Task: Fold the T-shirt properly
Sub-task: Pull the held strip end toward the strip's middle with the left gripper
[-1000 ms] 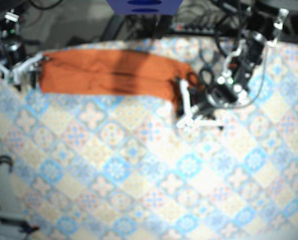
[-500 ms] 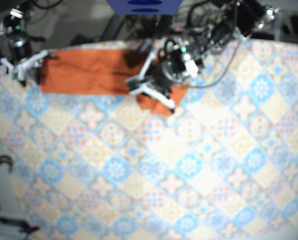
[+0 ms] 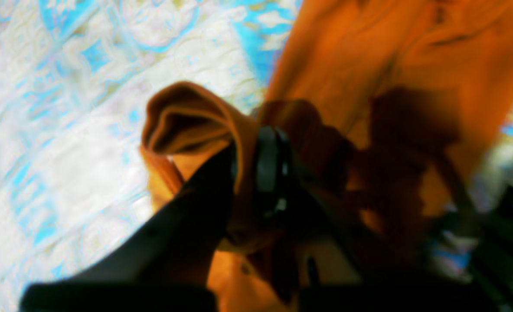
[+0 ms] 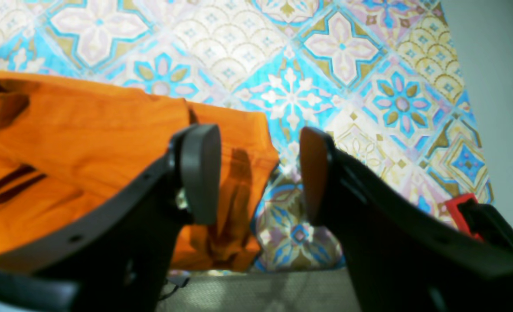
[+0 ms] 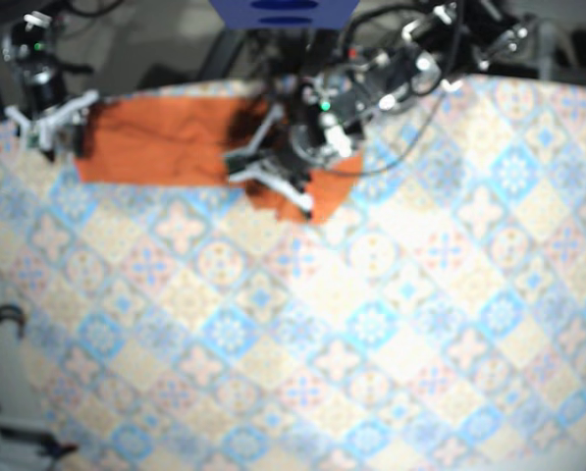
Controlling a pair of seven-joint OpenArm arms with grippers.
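Our left gripper (image 3: 245, 173) pinches a raised, curled fold of the orange fabric T-shirt (image 3: 369, 56) between its jaws. Our right gripper (image 4: 259, 173) is spread, and the shirt's corner lies just below one jaw.

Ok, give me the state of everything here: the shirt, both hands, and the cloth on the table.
T-shirt, lying as a long band along the far edge, one end lifted and bunched.
left hand, shut on the T-shirt's bunched end.
right hand, open at the shirt's other end, gripping nothing.
tablecloth, spread flat.
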